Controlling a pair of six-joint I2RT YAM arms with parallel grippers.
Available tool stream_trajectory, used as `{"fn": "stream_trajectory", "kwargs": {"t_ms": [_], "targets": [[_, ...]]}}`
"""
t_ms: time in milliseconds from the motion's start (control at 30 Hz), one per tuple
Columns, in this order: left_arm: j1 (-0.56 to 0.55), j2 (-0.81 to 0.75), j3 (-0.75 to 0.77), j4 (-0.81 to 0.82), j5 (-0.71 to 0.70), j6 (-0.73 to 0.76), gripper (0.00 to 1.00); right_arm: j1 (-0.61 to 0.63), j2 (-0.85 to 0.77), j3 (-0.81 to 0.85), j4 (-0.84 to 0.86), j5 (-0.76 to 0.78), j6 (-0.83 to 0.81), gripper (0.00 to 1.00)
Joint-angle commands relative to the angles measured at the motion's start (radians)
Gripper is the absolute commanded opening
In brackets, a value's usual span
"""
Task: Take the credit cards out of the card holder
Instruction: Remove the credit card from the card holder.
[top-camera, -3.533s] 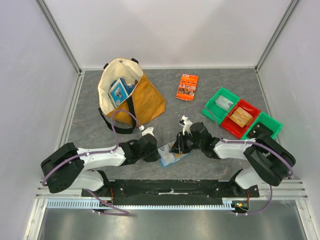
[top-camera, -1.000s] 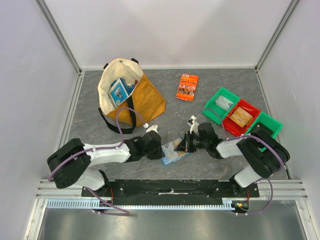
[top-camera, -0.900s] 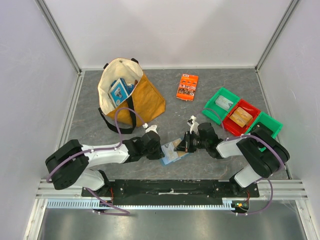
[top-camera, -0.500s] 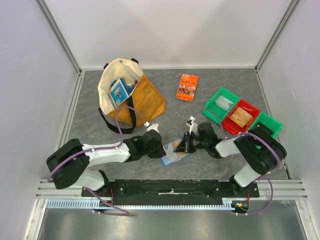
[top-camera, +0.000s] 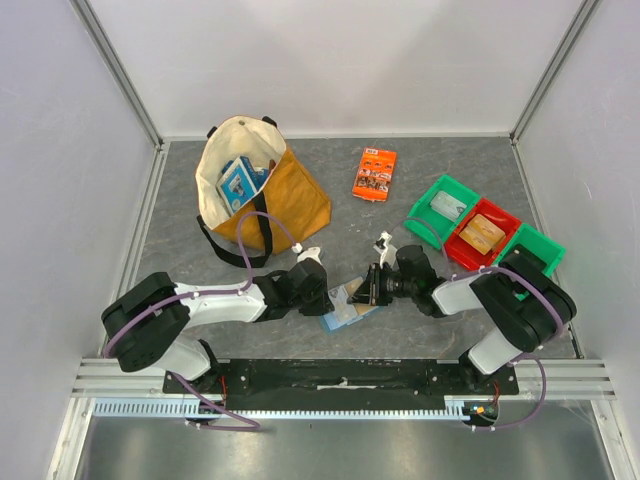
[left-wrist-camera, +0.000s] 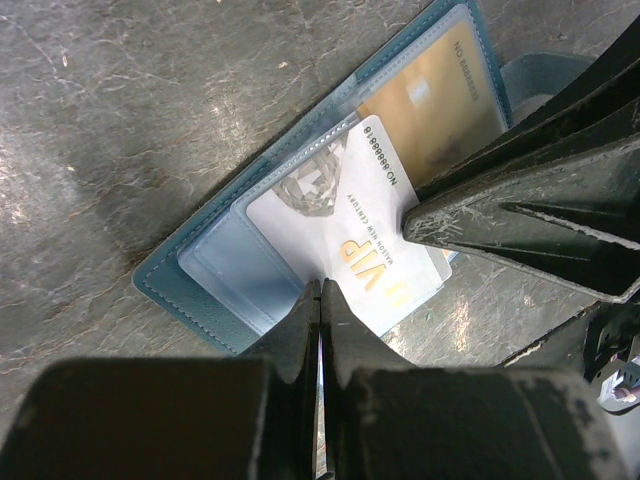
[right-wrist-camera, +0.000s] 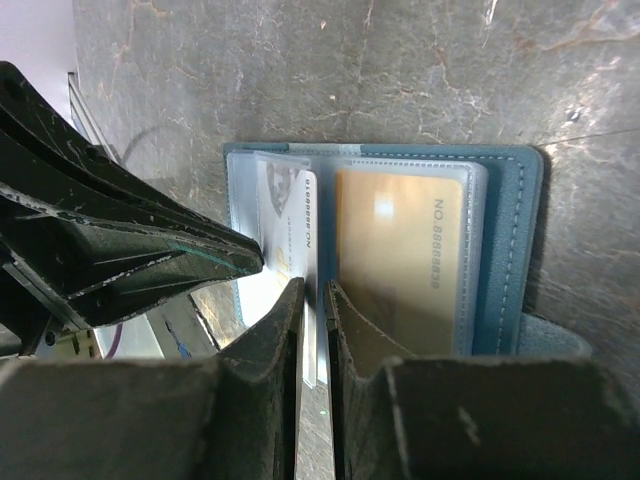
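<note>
My closed left gripper (left-wrist-camera: 320, 292), my barely parted right gripper (right-wrist-camera: 313, 289), light-blue bifold card holder (top-camera: 343, 305) open flat, lengthwise between them.

I work in a lab test cell. Plain white panels (top-camera: 330, 60) framed by aluminium posts (top-camera: 118, 70) wall in my grey counter (top-camera: 420, 175) on three sides, and a slotted metal rail (top-camera: 300, 408) lines the counter's near edge.

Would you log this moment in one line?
holder open; white card partly out; gold card pocketed; left jaws shut; right jaws ajar
</note>
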Motion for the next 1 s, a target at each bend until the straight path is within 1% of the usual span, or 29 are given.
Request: {"fn": "stream_trajectory", "kwargs": {"t_ms": [0, 200, 600, 667, 733, 833, 967], "targets": [[0.002, -0.002, -0.013, -0.036, -0.005, -0.002, 0.02, -0.022, -0.034, -0.022, 0.031, 0.029, 0.004, 0.19], [0.002, 0.001, -0.016, -0.036, 0.001, -0.002, 0.02, -0.032, -0.03, -0.026, 0.06, 0.008, 0.015, 0.19], [0.002, 0.001, -0.015, -0.033, 0.007, 0.003, 0.02, -0.032, 0.041, -0.026, 0.125, -0.043, 0.038, 0.18], [0.003, 0.002, -0.015, -0.033, 0.007, 0.004, 0.02, -0.034, 0.045, -0.028, 0.136, -0.046, 0.038, 0.11], [0.002, -0.001, -0.018, -0.033, 0.009, 0.001, 0.02, -0.032, 0.039, -0.029, 0.136, -0.046, 0.041, 0.0], [0.002, -0.001, -0.021, -0.035, 0.007, 0.0, 0.02, -0.035, 0.021, -0.029, 0.117, -0.044, 0.029, 0.0], [0.005, 0.001, -0.021, -0.039, 0.007, 0.0, 0.02, -0.066, -0.023, -0.031, 0.042, -0.024, -0.014, 0.0]]}}
